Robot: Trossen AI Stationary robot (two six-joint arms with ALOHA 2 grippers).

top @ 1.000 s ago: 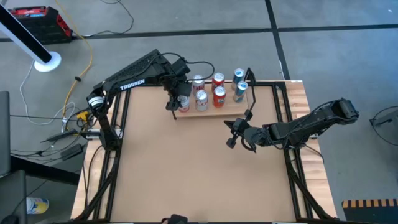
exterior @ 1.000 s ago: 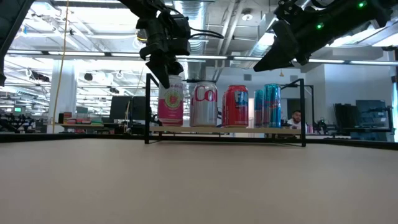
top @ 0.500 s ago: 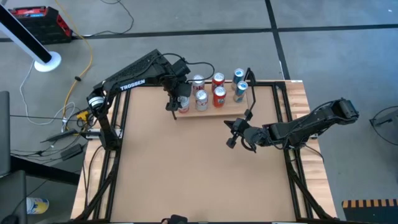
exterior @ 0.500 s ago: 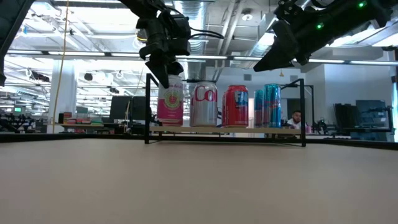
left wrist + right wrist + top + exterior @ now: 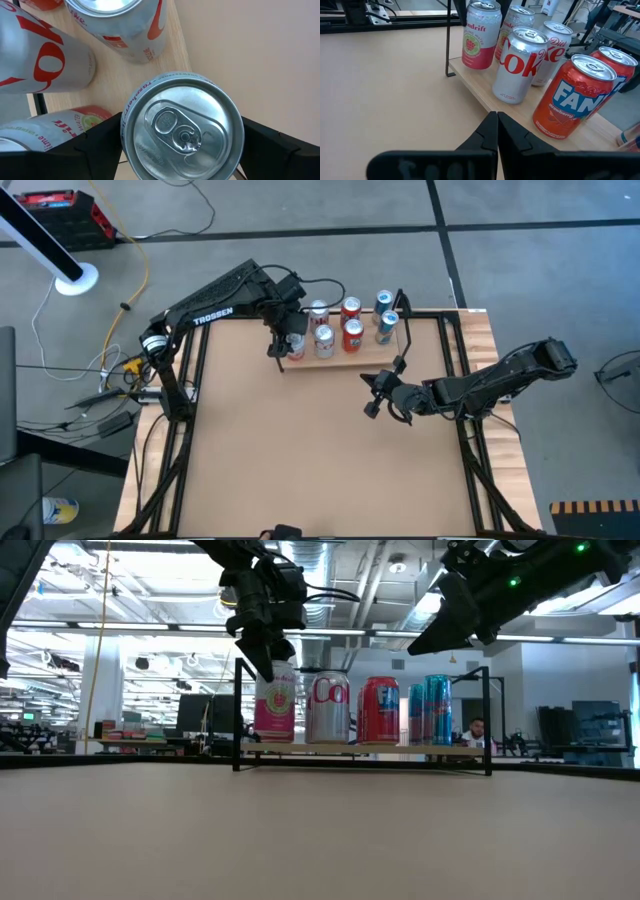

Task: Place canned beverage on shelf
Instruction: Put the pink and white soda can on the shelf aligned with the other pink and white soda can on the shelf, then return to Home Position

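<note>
The shelf [image 5: 362,350], a light-wood plank with black rod uprights [image 5: 238,715], stands at the table's far edge and holds several upright cans. A pink can [image 5: 275,705] stands on the plank's left end. It also shows in the left wrist view [image 5: 182,135] and the right wrist view [image 5: 480,37]. My left gripper [image 5: 285,343] is above the pink can, shut on its top. My right gripper [image 5: 372,396] is shut and empty, above the table in front of the shelf's right part. My left gripper pinches the pink can between its two fingers [image 5: 100,137], one on each side of the can's wall just under the top rim [image 5: 125,120]. The fingers come from above, pointing down. The can stands upright with its bottom on the plank's left end.
Next to the pink can stand silver cola cans [image 5: 328,708], red cans [image 5: 378,710] and blue cans [image 5: 432,710], which fill the rest of the plank. The brown tabletop [image 5: 300,450] lies in front of the shelf.
</note>
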